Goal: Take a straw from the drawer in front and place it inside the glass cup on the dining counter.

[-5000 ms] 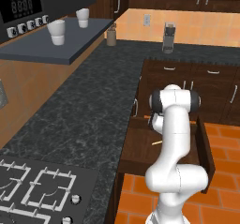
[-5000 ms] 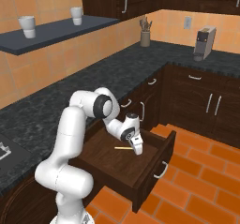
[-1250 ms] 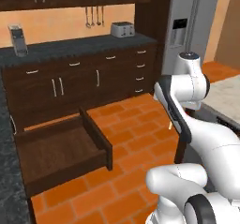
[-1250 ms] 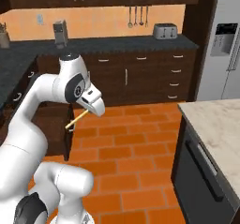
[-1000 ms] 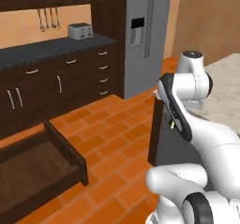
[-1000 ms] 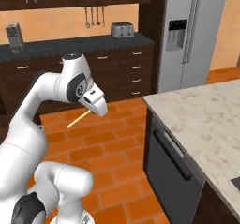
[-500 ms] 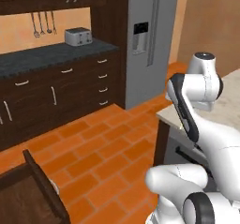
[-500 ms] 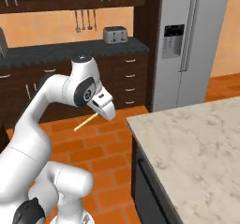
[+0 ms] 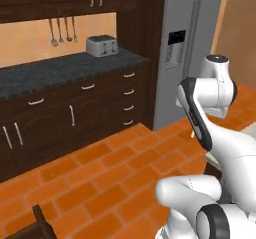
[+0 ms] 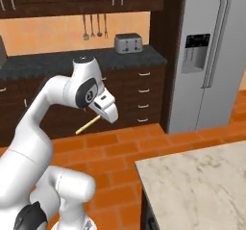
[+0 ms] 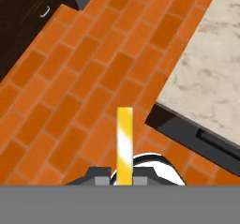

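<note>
Claw (image 10: 98,112) clenched on one straw (image 10: 88,124), one dining counter (image 10: 202,181) corner nearby

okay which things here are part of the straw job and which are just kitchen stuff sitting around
Part of the job:
- straw, held in the shut gripper
- dining counter

Just sitting around:
- toaster
- fridge
- hanging utensils

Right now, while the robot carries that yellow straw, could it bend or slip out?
Probably not bend: the straw sticks out straight past the fingers, with no droop, so it looks stiff and light. It might slip, though, since it is thin and smooth and gripped at only one end, over the brick floor.
</note>
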